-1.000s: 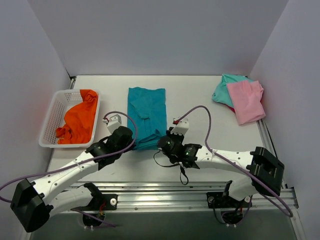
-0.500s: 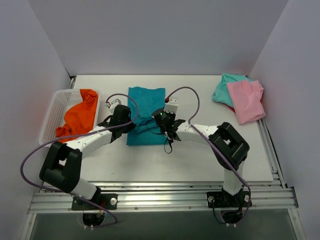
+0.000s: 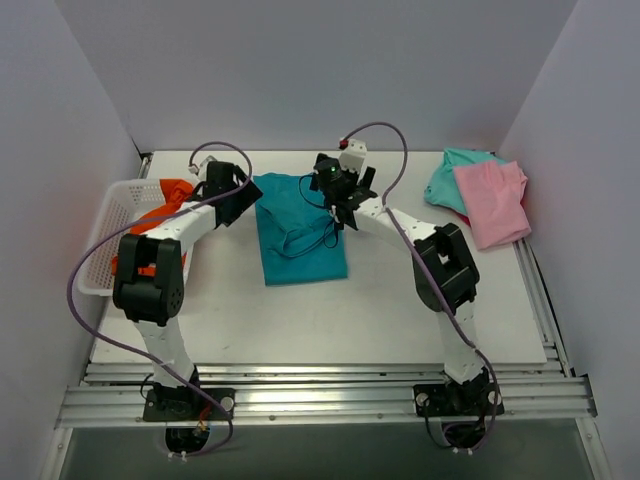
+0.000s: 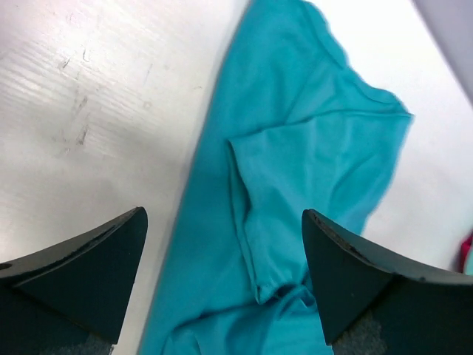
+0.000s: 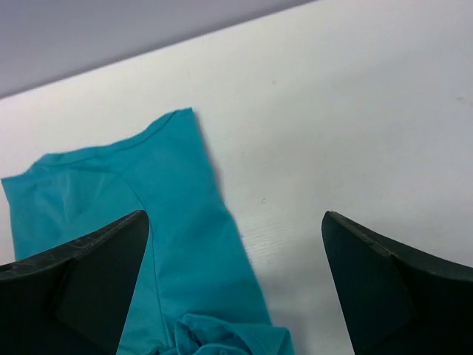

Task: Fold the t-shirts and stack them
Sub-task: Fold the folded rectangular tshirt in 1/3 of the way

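A teal-blue t-shirt (image 3: 300, 240) lies folded in the middle of the table, with a bunched crease across its middle. My left gripper (image 3: 238, 196) hovers open at its far left corner, and in the left wrist view the teal-blue t-shirt (image 4: 295, 148) lies below the empty left gripper (image 4: 225, 277). My right gripper (image 3: 343, 203) stands open at the far right corner. Its wrist view shows the teal-blue t-shirt's edge (image 5: 177, 244) under the empty right gripper (image 5: 236, 285). A pink t-shirt (image 3: 492, 203) lies on a mint-green one (image 3: 447, 176) at the back right. An orange t-shirt (image 3: 172, 196) sits in the basket.
A white lattice basket (image 3: 97, 262) stands at the left edge, partly behind my left arm. Both arms stretch from the near edge across the table to the back. Grey walls close off the left, back and right.
Both grippers moved from the teal-blue t-shirt's near hem to its far end, carrying the cloth over itself. Both then opened and let go.
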`<state>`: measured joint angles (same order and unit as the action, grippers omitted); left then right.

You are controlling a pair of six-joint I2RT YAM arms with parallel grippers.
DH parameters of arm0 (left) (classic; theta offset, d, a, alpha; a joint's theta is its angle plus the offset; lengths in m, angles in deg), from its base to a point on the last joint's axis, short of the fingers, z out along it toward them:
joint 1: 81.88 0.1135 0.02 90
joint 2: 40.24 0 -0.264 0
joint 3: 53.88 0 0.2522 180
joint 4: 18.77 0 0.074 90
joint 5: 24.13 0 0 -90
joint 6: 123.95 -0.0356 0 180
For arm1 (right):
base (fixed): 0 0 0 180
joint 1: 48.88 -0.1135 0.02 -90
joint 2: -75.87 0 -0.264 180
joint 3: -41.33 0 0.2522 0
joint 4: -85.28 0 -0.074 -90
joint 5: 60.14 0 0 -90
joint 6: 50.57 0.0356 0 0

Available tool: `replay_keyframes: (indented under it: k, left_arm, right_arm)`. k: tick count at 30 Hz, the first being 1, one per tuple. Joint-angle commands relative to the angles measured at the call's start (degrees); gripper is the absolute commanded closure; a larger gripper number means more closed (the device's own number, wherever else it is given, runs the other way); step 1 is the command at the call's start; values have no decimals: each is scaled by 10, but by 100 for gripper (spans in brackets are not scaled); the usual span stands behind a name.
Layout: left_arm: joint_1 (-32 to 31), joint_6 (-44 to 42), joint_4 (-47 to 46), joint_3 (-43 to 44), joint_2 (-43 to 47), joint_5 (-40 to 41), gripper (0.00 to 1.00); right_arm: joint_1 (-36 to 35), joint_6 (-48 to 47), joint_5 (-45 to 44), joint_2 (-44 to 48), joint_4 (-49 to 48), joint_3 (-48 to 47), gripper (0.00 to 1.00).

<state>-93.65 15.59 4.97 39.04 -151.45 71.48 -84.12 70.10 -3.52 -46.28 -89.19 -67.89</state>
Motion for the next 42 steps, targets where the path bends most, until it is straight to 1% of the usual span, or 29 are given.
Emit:
replay_keyframes:
  k: [1, 2, 3, 5, 6, 7, 9, 10, 11, 13, 14, 15, 17, 26, 30, 33, 34, 37, 38, 40, 41, 42]
  left_arm:
    - [-6, -9, -20, -43, 114, -2, 6]
    - [-9, -8, -25, -64, 157, -2, 6]
    - [-18, -6, -33, -108, 178, -6, 6]
    - [-37, -3, -65, -156, 236, -8, 3]
    - [-47, -6, -86, -195, 250, -15, 2]
    - [-74, -7, -89, -210, 269, -15, 2]
    - [-102, -7, -90, -233, 279, -7, 2]
    - [-126, -7, -90, -249, 280, -4, 1]
    - [-136, -7, -90, -257, 281, 3, 1]
    - [-156, -6, -121, -276, 275, 12, 0]
    - [-159, -6, -127, -278, 269, 10, 0]
    - [-162, -5, -135, -278, 256, 4, 4]
    - [-169, -6, -138, -271, 241, -2, 7]
    - [-178, -10, -138, -241, 182, 2, 9]
    - [-181, -7, -149, -237, 161, 0, 13]
    - [-182, -4, -152, -236, 151, 9, 21]
    - [-182, -3, -152, -235, 147, 12, 26]
    - [-183, -3, -152, -233, 142, 16, 39]
    - [-183, -3, -151, -232, 140, 17, 47]
    - [-182, -3, -147, -227, 138, 19, 56]
    - [-182, -3, -145, -225, 137, 19, 64]
    - [-182, -3, -143, -224, 135, 19, 66]
  right_arm:
    - [-7, -41, -56, 87, -9, 32, 0]
    - [-7, -40, -55, 102, -27, 53, 0]
    - [-6, -35, -52, 130, -31, 92, 0]
    - [-6, -26, -46, 158, -56, 138, 0]
    - [-6, -14, -41, 184, -64, 187, 0]
    - [-5, -7, -38, 195, -72, 210, 0]
    - [-5, 6, -34, 226, -95, 268, 0]
    - [-4, 11, -36, 234, -96, 282, 0]
    - [-4, 16, -36, 247, -97, 294, 0]
    - [-4, 20, -32, 256, -105, 322, 0]
    - [-4, 23, -30, 263, -105, 329, 0]
    - [-4, 25, -31, 265, -105, 338, 0]
    - [-4, 26, -32, 268, -105, 345, 0]
    - [-1, 27, -39, 265, -104, 356, 0]
    - [2, 26, -41, 259, -103, 358, 0]
    - [6, 27, -41, 255, -104, 362, 0]
    - [8, 27, -40, 254, -105, 362, 0]
    - [11, 28, -39, 252, -107, 366, 0]
    - [13, 28, -38, 250, -107, 367, 0]
    - [17, 29, -37, 249, -108, 369, 0]
    - [19, 29, -35, 249, -109, 370, 0]
    - [20, 30, -34, 249, -110, 371, 0]
